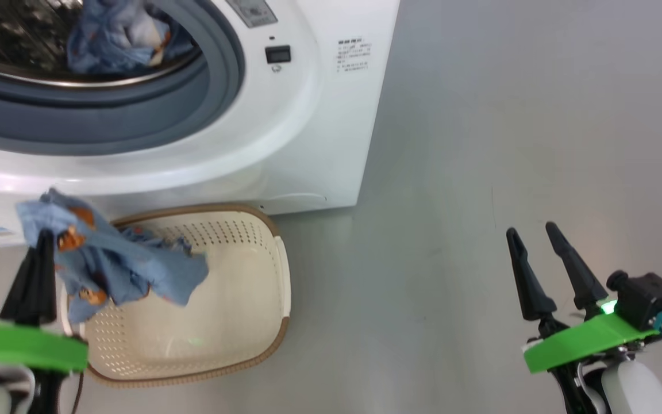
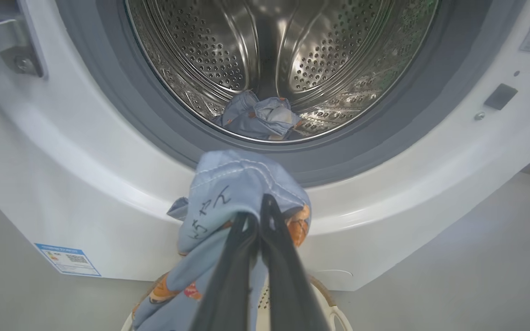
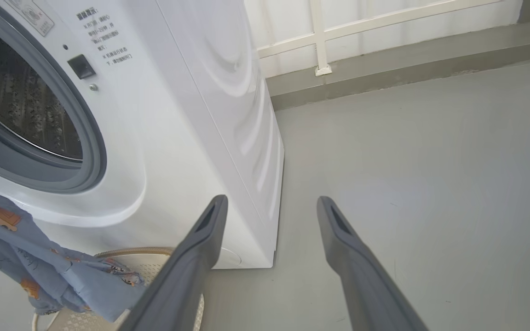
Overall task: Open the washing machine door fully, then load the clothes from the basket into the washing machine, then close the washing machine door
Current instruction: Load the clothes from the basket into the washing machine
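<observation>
Left gripper (image 1: 45,241) clenched on blue garment (image 1: 130,270), hanging over basket (image 1: 285,287); right gripper (image 1: 529,230) spread wide, holding nothing. Second garment (image 1: 115,37) in drum (image 2: 320,50) of washing machine (image 1: 308,149)

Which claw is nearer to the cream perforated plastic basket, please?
Left. The left claw is over the basket's left edge, shut on a light blue printed garment; the right claw stands open, well off to its right.

Open drum (image 2: 325,50), one garment (image 2: 258,120) inside
</observation>
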